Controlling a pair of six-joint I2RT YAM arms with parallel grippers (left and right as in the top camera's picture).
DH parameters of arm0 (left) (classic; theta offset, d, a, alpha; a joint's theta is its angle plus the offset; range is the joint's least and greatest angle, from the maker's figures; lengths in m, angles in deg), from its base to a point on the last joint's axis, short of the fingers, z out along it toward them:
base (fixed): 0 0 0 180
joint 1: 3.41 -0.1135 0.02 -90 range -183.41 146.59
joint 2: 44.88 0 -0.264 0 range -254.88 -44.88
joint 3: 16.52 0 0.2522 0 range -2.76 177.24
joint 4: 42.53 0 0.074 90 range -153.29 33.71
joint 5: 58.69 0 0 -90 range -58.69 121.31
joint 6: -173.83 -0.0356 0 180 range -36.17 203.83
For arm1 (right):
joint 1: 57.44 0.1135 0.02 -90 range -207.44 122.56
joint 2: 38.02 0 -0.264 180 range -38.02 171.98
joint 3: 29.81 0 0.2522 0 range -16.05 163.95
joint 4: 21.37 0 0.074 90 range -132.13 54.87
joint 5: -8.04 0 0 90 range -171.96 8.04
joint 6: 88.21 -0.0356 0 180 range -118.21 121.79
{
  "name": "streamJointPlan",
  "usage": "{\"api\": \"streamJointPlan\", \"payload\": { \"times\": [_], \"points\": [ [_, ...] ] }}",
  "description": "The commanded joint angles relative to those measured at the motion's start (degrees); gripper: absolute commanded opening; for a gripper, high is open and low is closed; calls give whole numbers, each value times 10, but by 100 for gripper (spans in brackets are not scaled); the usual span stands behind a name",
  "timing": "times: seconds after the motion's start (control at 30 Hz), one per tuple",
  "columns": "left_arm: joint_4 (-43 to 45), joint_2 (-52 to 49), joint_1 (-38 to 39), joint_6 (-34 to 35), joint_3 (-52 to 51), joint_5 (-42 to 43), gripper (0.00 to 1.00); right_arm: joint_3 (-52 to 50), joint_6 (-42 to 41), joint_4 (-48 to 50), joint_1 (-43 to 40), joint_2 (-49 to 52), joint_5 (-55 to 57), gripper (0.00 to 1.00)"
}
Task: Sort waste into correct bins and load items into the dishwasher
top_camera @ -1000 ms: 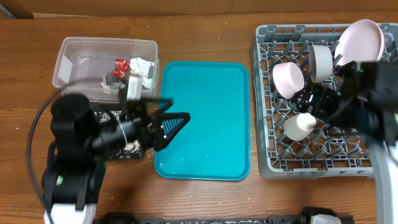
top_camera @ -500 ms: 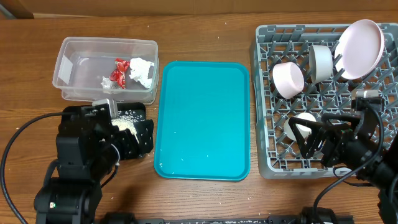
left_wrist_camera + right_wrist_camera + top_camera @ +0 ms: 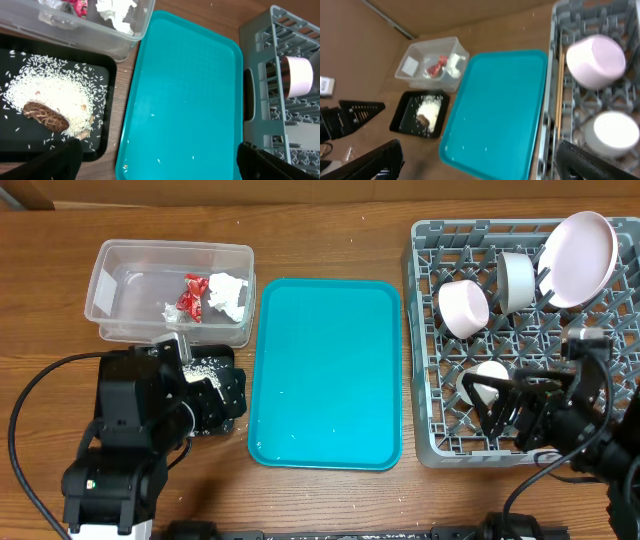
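The clear tub holds the red wrapper and the white napkin. The black tray holds rice and a brown scrap; in the overhead view my left arm covers most of it. The grey dish rack holds the pink plate, the greyish-white bowl, the pink bowl, the white cup and the chopsticks. My left gripper is open and empty at the black tray's right end. My right gripper is open and empty over the rack's front.
The large teal tray lies between the bins and the rack, with several stray rice grains on it. A black cable loops left of my left arm. The rack's wall faces the teal tray's right edge.
My left gripper has pulled back left from over the teal tray to the black tray. My right arm has drawn back from the rack's middle to its front edge.
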Motion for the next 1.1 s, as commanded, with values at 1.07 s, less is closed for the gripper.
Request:
{"api": "streamJointPlan", "payload": {
  "times": [1.07],
  "points": [
    [0,-216,0,9,5,-8,100,-613,219,541,202,-424,-25,100]
  ]
}}
